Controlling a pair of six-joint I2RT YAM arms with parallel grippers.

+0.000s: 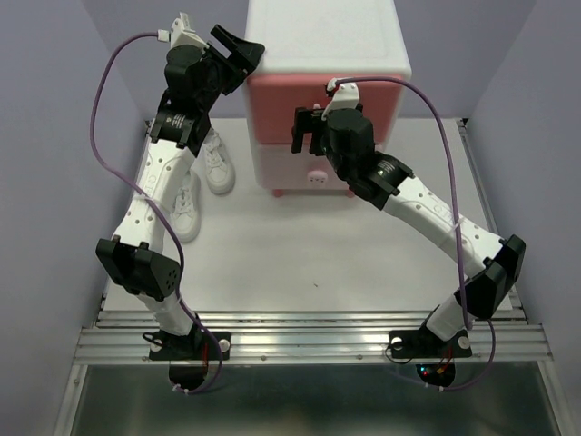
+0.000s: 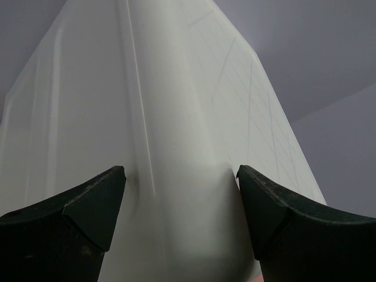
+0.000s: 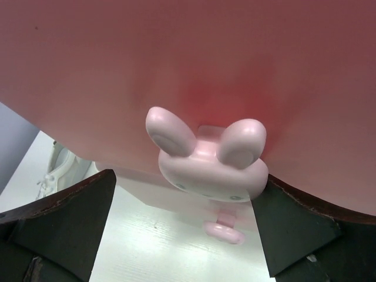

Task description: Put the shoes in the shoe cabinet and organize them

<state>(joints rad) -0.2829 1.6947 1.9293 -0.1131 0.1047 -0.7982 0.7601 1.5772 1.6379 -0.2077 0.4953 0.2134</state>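
Opening upper drawer (image 1: 272, 109) with right jaws wide, empty, astride bunny knob (image 3: 208, 167), left jaws wide too; next to close, pull.

Plain lilac walls (image 1: 54, 136) close in ahead of my jaws and on both sides. Beneath my jaws lies a white worktop (image 1: 300, 263), evenly lit, with a soft sheen. Well behind my jaws, ribbed metal rails (image 1: 309, 338) edge it.

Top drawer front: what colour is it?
The top drawer is salmon pink, clearest in the right wrist view.
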